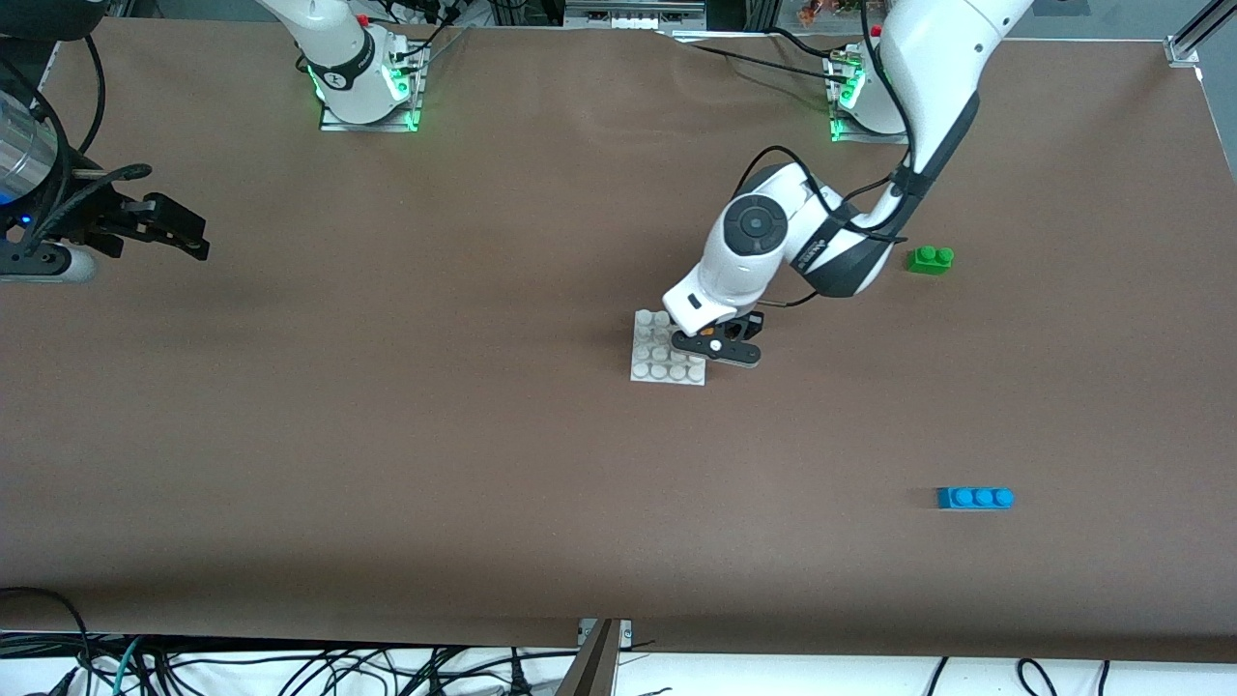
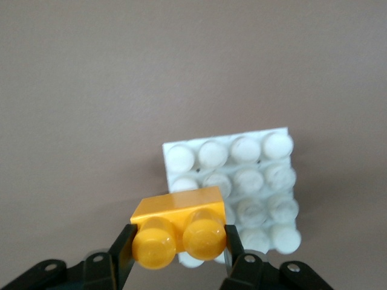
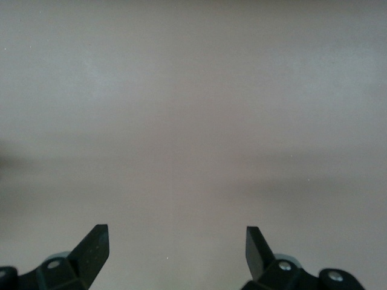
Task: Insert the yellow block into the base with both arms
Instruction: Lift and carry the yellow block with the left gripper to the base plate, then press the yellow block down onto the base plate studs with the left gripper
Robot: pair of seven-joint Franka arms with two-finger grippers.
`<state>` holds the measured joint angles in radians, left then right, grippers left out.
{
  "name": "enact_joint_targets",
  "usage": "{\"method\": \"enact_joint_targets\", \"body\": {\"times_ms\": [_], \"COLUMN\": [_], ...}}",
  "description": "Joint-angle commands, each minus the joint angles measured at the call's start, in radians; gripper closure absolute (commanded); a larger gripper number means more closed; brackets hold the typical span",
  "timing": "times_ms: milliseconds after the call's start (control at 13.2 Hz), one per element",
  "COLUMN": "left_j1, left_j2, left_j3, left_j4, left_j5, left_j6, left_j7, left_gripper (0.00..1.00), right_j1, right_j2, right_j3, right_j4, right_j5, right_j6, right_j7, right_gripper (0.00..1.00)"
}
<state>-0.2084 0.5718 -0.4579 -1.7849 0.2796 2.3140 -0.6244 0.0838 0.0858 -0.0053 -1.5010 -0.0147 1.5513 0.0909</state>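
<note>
Over the middle of the brown worktop (image 1: 387, 464), the left claw (image 2: 179, 244) pinches the small yellow-orange plastic brick with two round studs (image 2: 179, 225), one finger on each short end. It hangs above the edge of the flat white square studded base plate (image 2: 242, 181) that faces the left arm's end — not yet seated, by the look of it.

Brick: glossy, hard-edged, studs rounded and bright. Likely light and stiff, a bit slick; the end-on grip looks the right hold, leaving the underside free to press onto studs.

Base: four-by-four grid of pale round studs, lies flat on the cloth, probably light enough to slide under a push — wants steadying.

Right claw (image 1: 164, 227), fingers spread and empty, waits over the right arm's end of the worktop.
</note>
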Motion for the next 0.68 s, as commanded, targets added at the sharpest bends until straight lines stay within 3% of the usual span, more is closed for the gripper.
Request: {"method": "enact_joint_targets", "body": {"times_ms": [0, 608], "left_j1": [-0.011, -0.055], "left_j2": [0.027, 0.083], "left_j3": [0.004, 0.002], "left_j4": [0.07, 0.059], "left_j5": [0.032, 0.036], "left_j6": [-0.015, -0.001], "left_j7": [-0.031, -0.034], "left_gripper": [0.83, 0.83], "right_j1": [-0.001, -0.002], "right_j2": [-0.003, -0.003], "right_j3": [-0.001, -0.001], "right_j4": [0.002, 0.002], "right_j5": [0.013, 0.013], "right_j6": [0.003, 0.001], "right_j7": [0.006, 0.006], "right_gripper": [0.0, 0.0]}}
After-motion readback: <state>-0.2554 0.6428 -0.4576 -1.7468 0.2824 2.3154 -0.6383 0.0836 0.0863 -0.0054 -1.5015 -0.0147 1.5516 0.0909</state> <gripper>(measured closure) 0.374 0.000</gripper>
